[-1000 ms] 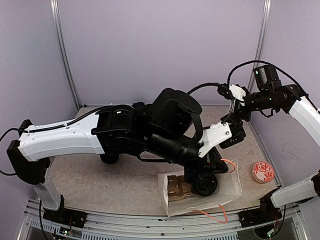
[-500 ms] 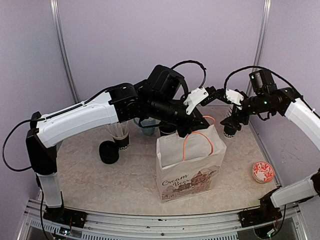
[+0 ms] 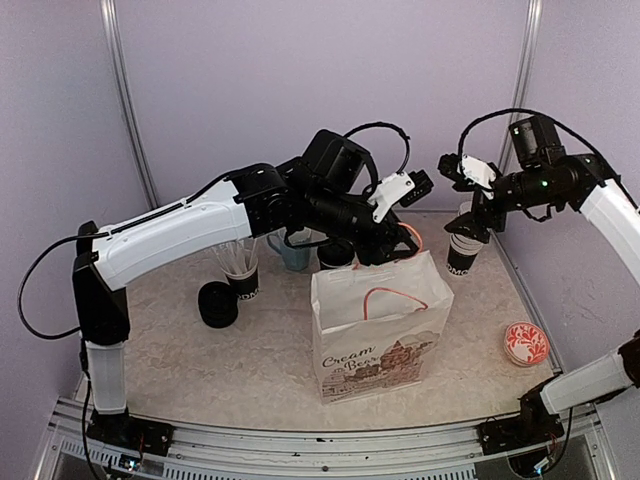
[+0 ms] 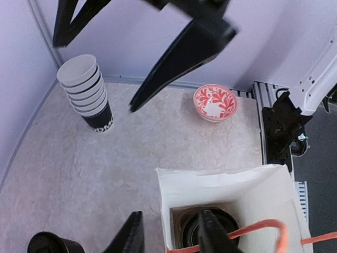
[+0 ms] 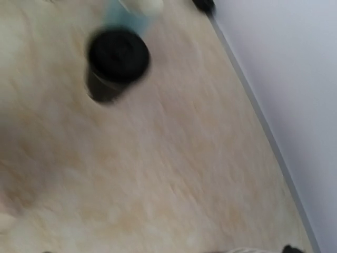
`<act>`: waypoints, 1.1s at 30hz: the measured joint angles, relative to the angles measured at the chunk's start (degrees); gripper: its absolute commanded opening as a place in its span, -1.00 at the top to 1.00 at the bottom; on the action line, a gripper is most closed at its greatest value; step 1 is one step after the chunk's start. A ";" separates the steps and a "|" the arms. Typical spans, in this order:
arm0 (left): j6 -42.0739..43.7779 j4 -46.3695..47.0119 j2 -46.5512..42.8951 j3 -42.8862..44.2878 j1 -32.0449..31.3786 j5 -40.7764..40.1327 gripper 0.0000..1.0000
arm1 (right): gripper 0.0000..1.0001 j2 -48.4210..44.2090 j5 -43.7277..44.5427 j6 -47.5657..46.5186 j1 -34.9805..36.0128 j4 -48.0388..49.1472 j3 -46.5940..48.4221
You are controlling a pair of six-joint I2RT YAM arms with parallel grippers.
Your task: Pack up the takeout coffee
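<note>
The lidded cup (image 5: pixel 117 58) is smeared by blur in the right wrist view and cut off by the left wrist view's bottom edge.

place: robot lab test cell | evidence: plain lilac walls (image 3: pixel 300 80), metal frame posts (image 3: pixel 128 120), stone-look table (image 3: pixel 260 345)

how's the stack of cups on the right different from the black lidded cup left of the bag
The stack of cups is several cups nested together; the lidded cup is a single one.
The stack is open on top with a white inside showing; the lidded cup is closed by a round black lid.
The stack rises taller than the lidded cup.
Both are black-walled paper cups standing upright outside the bag.
</note>
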 measured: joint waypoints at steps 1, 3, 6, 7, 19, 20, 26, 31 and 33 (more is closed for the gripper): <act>-0.28 -0.66 -0.17 -0.20 0.02 -1.03 0.01 | -0.82 -0.33 -2.01 -0.31 -0.02 -0.98 0.92; -0.52 -1.53 -1.22 -1.77 -0.22 -3.39 -0.20 | -0.76 -0.68 -6.91 -1.70 -0.04 -3.96 2.78; -0.74 -3.43 -5.44 -7.10 -1.01 -7.61 -0.33 | -0.70 -0.37 -14.49 -4.37 0.11 -8.26 4.79; -0.63 -3.85 -6.86 -8.57 -1.38 -8.72 -0.36 | -0.69 -0.07 -16.70 -5.29 0.46 -9.53 5.27; -3.78 -3.96 -22.82 -18.14 -3.10 -18.78 -0.45 | -0.61 9.33 -17.94 -7.96 10.67 -13.09 8.26; -4.17 -3.89 -23.08 -18.69 -3.13 -19.37 -0.44 | -0.58 9.62 -17.84 -7.96 11.26 -13.14 8.46; -6.23 -3.17 -24.98 -23.93 -2.78 -22.91 -0.45 | 0.16 13.68 -17.25 -7.43 14.75 -14.16 9.86; -8.07 -2.01 -27.23 -25.38 -0.50 -26.67 -0.43 | 1.00 17.62 -17.11 -6.88 15.19 -16.74 10.88; -8.74 -1.73 -27.89 -25.38 1.16 -27.85 -0.41 | 1.00 18.45 -16.92 -7.17 15.19 -17.51 11.39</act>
